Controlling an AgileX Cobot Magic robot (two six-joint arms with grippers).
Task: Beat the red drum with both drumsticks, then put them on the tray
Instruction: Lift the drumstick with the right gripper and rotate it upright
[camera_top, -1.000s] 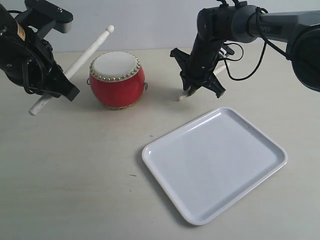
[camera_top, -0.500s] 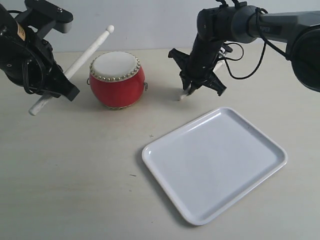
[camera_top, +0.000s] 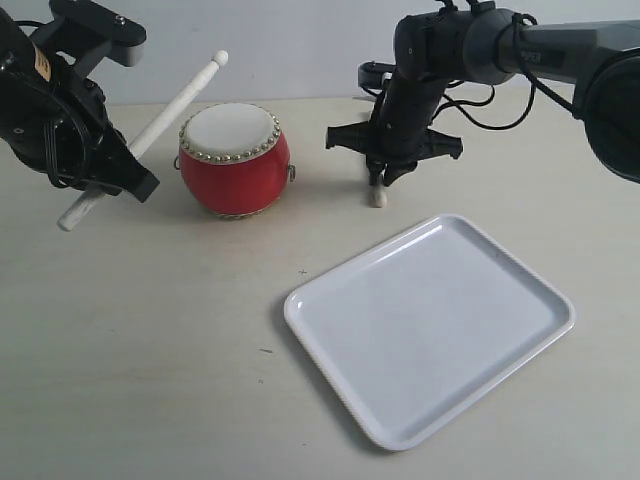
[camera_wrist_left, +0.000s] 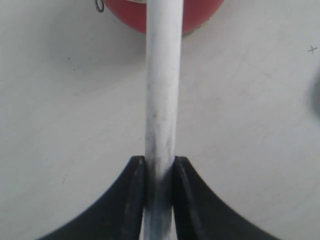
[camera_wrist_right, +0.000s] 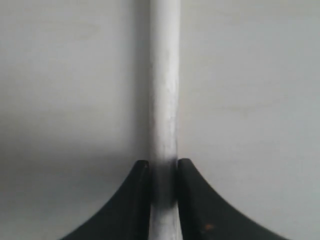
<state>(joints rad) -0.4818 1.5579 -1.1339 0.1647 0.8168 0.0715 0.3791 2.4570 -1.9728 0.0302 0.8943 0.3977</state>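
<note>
The red drum (camera_top: 235, 165) with its cream skin stands at the back left of the table. My left gripper (camera_top: 120, 165) is shut on one drumstick (camera_top: 180, 100), which slants up past the drum's left side, knob tip high behind it. The left wrist view shows that drumstick (camera_wrist_left: 162, 90) pinched in the gripper (camera_wrist_left: 159, 167), with the red drum (camera_wrist_left: 200, 12) beyond it. To the right of the drum, my right gripper (camera_top: 382, 172) is shut on the other drumstick (camera_top: 378, 195), held nearly flat just over the table, pointing front to back. The right wrist view shows this drumstick (camera_wrist_right: 164, 90) clamped in the gripper (camera_wrist_right: 163, 167). The white tray (camera_top: 430, 320) lies at the front right.
Black cables (camera_top: 480, 110) hang from the right arm above the table's back right. The pale tabletop (camera_top: 150, 350) stretches out in front of the drum and left of the tray.
The right wrist has turned, swinging its drumstick from a slant to nearly straight front to back. The left arm and its stick have stayed put.
</note>
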